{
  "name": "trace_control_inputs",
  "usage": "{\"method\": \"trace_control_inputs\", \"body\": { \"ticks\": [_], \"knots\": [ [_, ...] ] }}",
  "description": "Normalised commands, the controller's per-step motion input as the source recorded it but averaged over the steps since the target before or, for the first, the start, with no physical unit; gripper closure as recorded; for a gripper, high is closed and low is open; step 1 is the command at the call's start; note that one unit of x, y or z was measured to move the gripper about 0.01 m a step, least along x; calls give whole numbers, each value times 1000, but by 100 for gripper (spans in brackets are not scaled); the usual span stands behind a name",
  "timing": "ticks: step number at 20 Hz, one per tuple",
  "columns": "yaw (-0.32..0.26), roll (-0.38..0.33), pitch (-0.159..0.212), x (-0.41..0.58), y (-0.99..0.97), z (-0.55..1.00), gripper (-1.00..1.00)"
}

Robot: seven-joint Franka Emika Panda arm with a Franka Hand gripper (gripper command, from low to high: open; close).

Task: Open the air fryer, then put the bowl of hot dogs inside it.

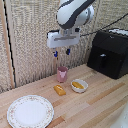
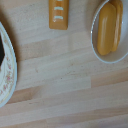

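Nothing done yet, air fryer drawer looks shut.

You've got the gripper point(image 1: 61, 52) hanging high above the pink cup point(image 1: 62, 74), jaws apart and empty. Bowl point(image 1: 79, 85) of hot dogs point(image 1: 78, 85) sits on the counter point(image 1: 95, 107) below them; handle point(image 1: 102, 61) waits well off right, ungrabbed.

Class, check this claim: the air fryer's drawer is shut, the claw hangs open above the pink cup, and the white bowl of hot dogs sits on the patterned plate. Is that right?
One point is wrong. The exterior view shows the bowl resting on the bare wooden table, apart from the patterned plate. The rest stands: the air fryer is shut, and the claw hangs open above the pink cup.
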Motion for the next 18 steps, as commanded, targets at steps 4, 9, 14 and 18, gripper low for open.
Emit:
{"method": "trace_control_inputs", "body": {
  "ticks": [4,9,14,18],
  "knots": [
    [-375,0,-18,16,-23,0,-100],
    [-375,0,-3,1,-19,0,-100],
    [-375,-1,-18,27,-39,0,-100],
    [-352,-60,-77,79,-118,0,-100]
  ]
}}
